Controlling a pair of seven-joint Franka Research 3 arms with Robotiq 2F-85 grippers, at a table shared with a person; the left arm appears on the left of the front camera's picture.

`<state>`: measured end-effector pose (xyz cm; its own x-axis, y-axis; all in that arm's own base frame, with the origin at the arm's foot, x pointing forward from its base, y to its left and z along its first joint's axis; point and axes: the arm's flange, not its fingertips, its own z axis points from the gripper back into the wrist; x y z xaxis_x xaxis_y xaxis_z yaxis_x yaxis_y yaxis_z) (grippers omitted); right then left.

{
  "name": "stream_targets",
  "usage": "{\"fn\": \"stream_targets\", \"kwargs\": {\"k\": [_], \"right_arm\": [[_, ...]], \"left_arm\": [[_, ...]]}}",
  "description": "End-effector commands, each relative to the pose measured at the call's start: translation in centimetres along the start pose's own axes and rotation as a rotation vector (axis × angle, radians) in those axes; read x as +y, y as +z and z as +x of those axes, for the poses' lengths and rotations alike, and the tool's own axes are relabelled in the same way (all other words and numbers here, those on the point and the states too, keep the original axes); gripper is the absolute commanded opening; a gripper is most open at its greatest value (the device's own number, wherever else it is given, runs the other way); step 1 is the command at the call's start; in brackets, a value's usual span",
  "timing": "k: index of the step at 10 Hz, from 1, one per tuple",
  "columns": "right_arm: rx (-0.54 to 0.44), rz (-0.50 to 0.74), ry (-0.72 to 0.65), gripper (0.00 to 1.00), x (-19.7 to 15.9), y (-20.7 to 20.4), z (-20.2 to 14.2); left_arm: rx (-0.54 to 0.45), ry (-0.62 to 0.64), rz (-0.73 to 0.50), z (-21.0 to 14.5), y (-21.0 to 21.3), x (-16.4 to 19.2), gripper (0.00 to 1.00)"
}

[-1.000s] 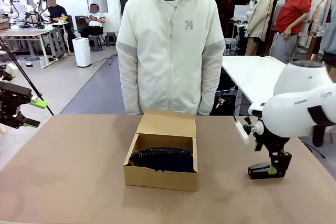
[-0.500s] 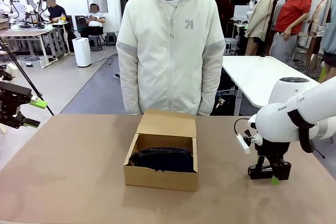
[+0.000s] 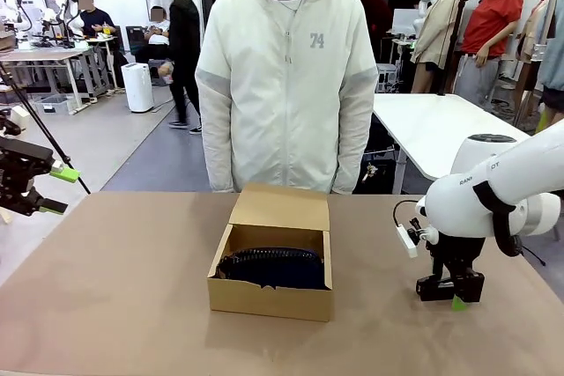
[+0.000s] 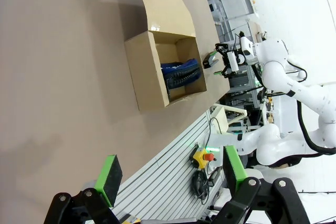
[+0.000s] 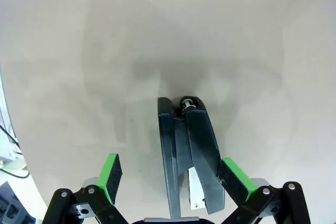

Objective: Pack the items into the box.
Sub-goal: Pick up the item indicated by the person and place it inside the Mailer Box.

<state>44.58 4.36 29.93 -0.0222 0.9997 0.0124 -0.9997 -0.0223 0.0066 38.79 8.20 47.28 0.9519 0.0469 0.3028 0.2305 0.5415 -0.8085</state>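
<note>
While the right gripper [image 3: 449, 295] points straight down at the table with jaws wide, the black stapler [image 5: 191, 150] lies flat between its green pads, not squeezed. Box [image 3: 269, 298] sits off to its left, lid up, navy pouch [image 3: 273, 267] inside. Left gripper [image 3: 57, 191] also wide, empty, well apart from the box.

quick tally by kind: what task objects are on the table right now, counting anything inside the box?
Cardboard box: 1
Navy pouch: 1 (inside the box)
Black stapler: 1 (on the table)
Total: 3
</note>
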Motion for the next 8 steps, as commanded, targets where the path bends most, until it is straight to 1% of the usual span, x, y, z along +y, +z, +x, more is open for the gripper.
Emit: {"fn": "stream_targets", "kwargs": {"k": [1, 3, 4, 8], "right_arm": [[-0.026, -0.067, -0.018, 1.00, -0.4, -0.2, -0.6], [-0.041, -0.086, -0.019, 1.00, -0.5, -0.9, -0.9], [-0.056, -0.078, -0.022, 1.00, -0.7, -1.5, -1.0], [-0.058, -0.045, -0.025, 1.00, -0.4, -2.4, -1.0]], "left_arm": [[0.008, -0.013, -0.006, -0.2, 0.3, 0.1, 1.00], [0.008, -0.013, -0.006, -0.2, 0.3, 0.1, 1.00], [0.008, -0.013, -0.006, -0.2, 0.3, 0.1, 1.00], [0.008, -0.013, -0.006, -0.2, 0.3, 0.1, 1.00]]}}
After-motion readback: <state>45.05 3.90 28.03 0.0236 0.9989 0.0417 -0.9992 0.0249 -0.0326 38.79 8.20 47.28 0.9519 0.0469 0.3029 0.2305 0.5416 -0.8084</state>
